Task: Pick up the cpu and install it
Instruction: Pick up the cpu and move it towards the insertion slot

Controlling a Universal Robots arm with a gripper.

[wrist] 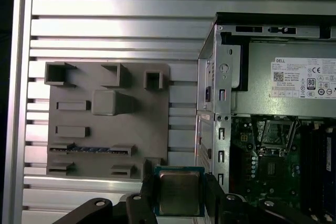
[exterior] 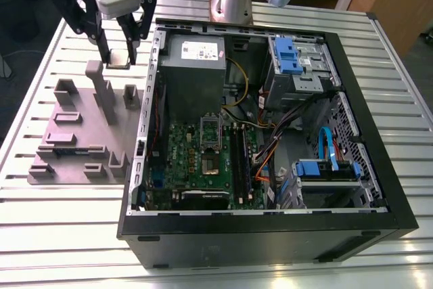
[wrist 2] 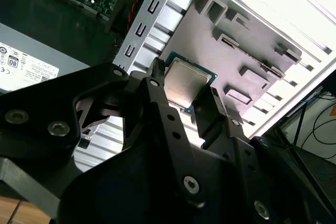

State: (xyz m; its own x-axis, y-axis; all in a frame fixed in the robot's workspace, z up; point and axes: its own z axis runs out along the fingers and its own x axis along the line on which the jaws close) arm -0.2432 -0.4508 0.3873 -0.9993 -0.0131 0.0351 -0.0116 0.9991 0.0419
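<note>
Slatted metal table (exterior: 67,235) under bright light, with an open computer case (exterior: 270,241) lying flat on it and a grey holder plate (exterior: 74,133) just beside the case on the exterior view's left. Over the plate's far end, black gripper (exterior: 120,57) pointing straight down, two fingers (exterior: 105,44) clamped on the cpu (exterior: 120,61).

Cpu held flat between the fingertips, gripped by two opposite edges, one finger on each side. Silvery metal top turned up toward the wrist, underside toward the table. Square in outline, so no long axis to speak of; free edges running straight across from finger to finger. Apparently clear of the plate and the table, touching the fingers alone.

In the second wrist view, cpu (wrist 2: 185,82) wedged between the black fingers (wrist 2: 160,103), teal rim showing around the metal lid, grey plate (wrist 2: 247,51) past the fingertips and below.

In the first wrist view, same grip: cpu (wrist: 179,192) square-on and centred in the gripper (wrist: 179,196), plate (wrist: 147,124) with its raised blocks and slots beyond the fingertips. Outside one finger, case wall (wrist: 215,103); within it, a grey box with a white label (wrist: 262,93) and the green circuit board (wrist: 247,145).

In the exterior view, dark square socket (exterior: 212,162) on the board (exterior: 189,160), well apart from the fingers, inside the case.
</note>
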